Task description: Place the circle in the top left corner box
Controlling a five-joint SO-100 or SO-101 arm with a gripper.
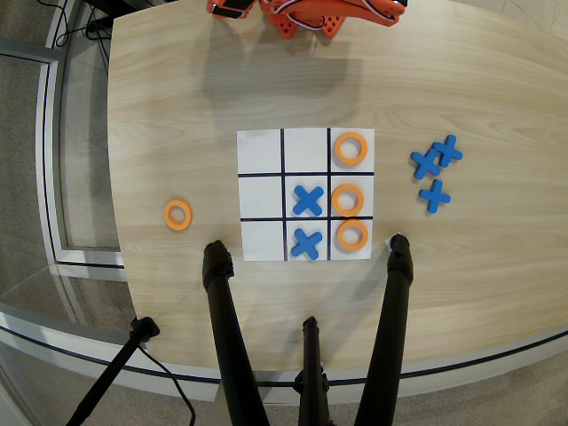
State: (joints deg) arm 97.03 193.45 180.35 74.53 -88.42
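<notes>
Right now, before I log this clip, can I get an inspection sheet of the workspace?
Surface: light wooden table carrying a white 3x3 grid sheet.
Job's things: loose orange ring on the table, left of the sheet in the overhead view; top left cell empty.
On the grid: three orange rings fill the right column; blue X pieces in the centre and bottom middle cells.
Clutter: three spare blue X pieces right of the sheet.
Gripper: orange arm at the top edge; jaws partly in view.
Cables: black cable at lower left.
Surroundings: black tripod legs on the near edge.
</notes>
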